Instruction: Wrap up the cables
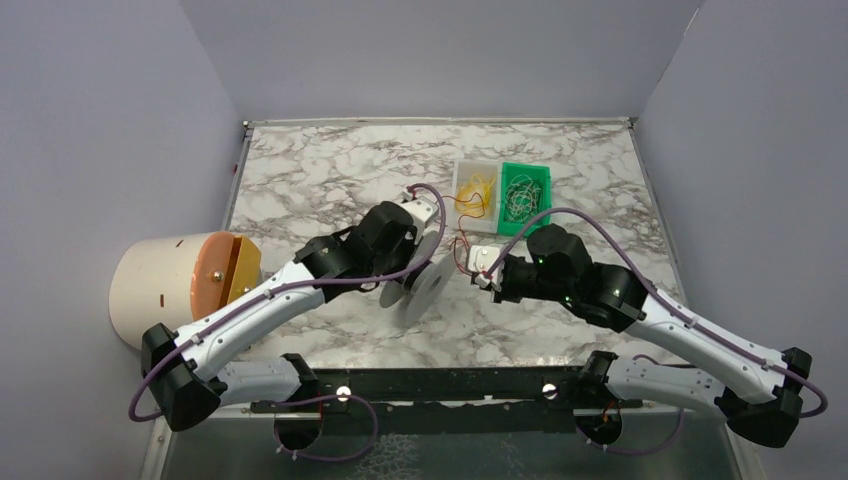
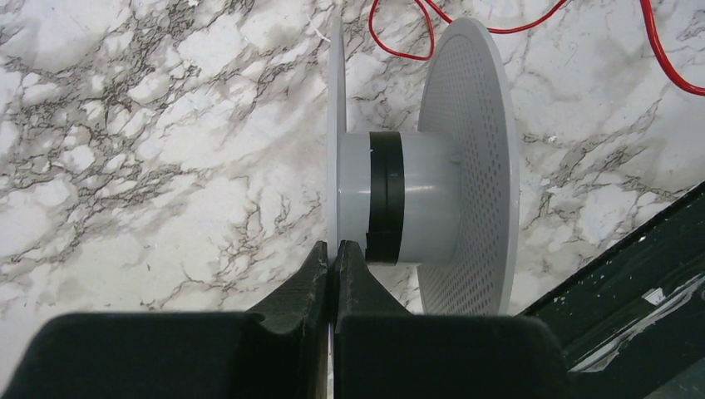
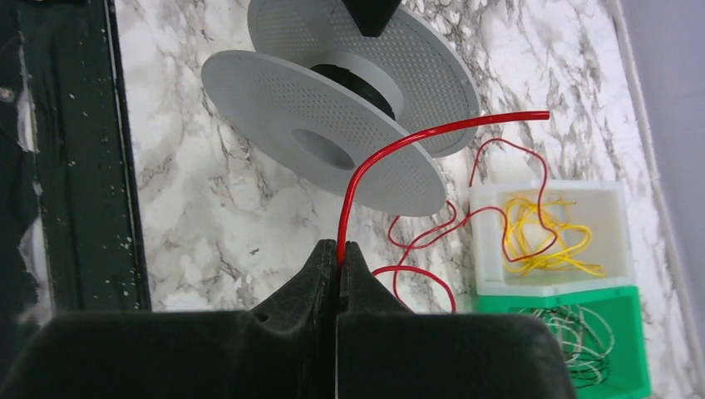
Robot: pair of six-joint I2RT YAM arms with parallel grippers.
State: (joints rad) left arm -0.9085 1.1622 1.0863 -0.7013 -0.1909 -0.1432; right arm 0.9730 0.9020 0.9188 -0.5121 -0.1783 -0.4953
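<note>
Right wrist, right gripper pinching red wire

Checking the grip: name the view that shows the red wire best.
Right wrist: the red wire rises from the shut right gripper, its free end clear. Left wrist shows only loops at the top; the top view, faint strands.

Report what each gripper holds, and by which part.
Left gripper: shut on the white spool, pinching the rim of one flange. Right gripper: shut on the red wire, pinched a short way back from its free end.
</note>
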